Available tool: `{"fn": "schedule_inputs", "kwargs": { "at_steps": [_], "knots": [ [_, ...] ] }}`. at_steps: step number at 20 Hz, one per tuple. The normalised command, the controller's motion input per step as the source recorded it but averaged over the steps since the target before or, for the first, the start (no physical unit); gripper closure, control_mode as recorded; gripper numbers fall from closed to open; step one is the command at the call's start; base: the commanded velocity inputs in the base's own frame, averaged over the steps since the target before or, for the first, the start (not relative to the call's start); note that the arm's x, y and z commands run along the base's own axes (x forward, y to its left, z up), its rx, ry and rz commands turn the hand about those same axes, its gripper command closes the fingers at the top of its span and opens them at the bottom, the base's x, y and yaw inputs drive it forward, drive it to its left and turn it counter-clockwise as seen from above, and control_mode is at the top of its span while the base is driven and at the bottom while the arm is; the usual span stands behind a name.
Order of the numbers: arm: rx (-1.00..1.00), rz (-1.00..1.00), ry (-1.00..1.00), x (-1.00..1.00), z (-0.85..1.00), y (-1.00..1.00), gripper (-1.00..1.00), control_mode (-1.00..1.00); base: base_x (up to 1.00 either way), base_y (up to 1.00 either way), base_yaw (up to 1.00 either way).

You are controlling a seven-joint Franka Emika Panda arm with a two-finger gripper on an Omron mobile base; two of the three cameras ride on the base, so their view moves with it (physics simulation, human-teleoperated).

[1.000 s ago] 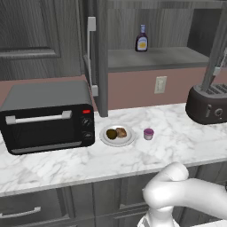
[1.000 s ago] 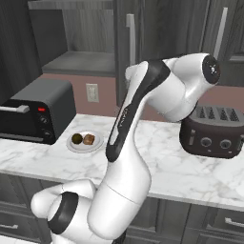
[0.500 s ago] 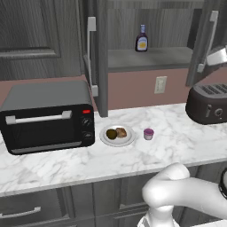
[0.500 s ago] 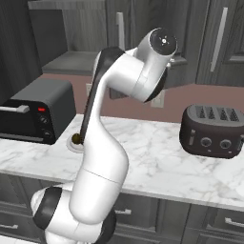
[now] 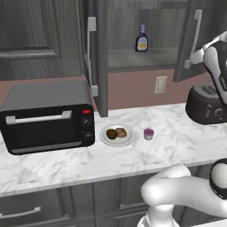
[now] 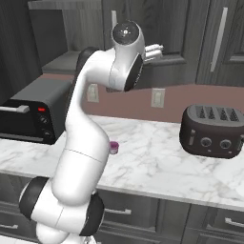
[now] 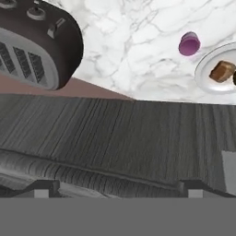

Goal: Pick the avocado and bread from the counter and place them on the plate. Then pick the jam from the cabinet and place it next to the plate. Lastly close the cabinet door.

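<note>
The pale plate (image 5: 106,138) rests on the marble counter (image 5: 177,142) with the dark avocado (image 5: 111,133) and the tan bread (image 5: 121,131) on it. Just right of the plate stands the pink-purple jam (image 5: 148,133), also visible as jam (image 7: 189,44) beside the plate (image 7: 209,76) and bread (image 7: 222,70) in the hand view. The cabinet (image 5: 133,57) stands open, its right cabinet door (image 5: 190,44) swung outward. My gripper (image 7: 117,191) is open, its tips far apart against the door's wood-grain face (image 7: 120,138). In the right base view the gripper (image 6: 156,48) is near the door's lower edge.
A dark bottle with a yellow label (image 5: 142,43) stands on the cabinet shelf. A black toaster oven (image 5: 46,117) sits left of the plate. A dark toaster (image 5: 206,104) stands at the counter's right end, below my arm. The left cabinet door (image 5: 91,48) also hangs open.
My arm has swung from over the toaster toward the right cabinet door. The jaws have spread wider. Plate, food and jam have not moved.
</note>
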Motion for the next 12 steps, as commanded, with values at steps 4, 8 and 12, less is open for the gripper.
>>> {"fn": "schedule_inputs", "kwargs": {
  "at_steps": [4, 8, 12],
  "knots": [
    [-0.25, -0.16, 0.0, 0.8, -0.44, 0.0, -1.0, -1.0, 0.0, 0.0, 0.0],
    [-0.22, -0.17, -0.02, 0.75, -0.4, 0.0, -1.0, -1.0, 0.0, 0.0, 0.0],
    [-0.19, -0.18, -0.02, 0.71, -0.32, 0.0, -1.0, -1.0, 0.0, 0.0, 0.0]
  ]
}}
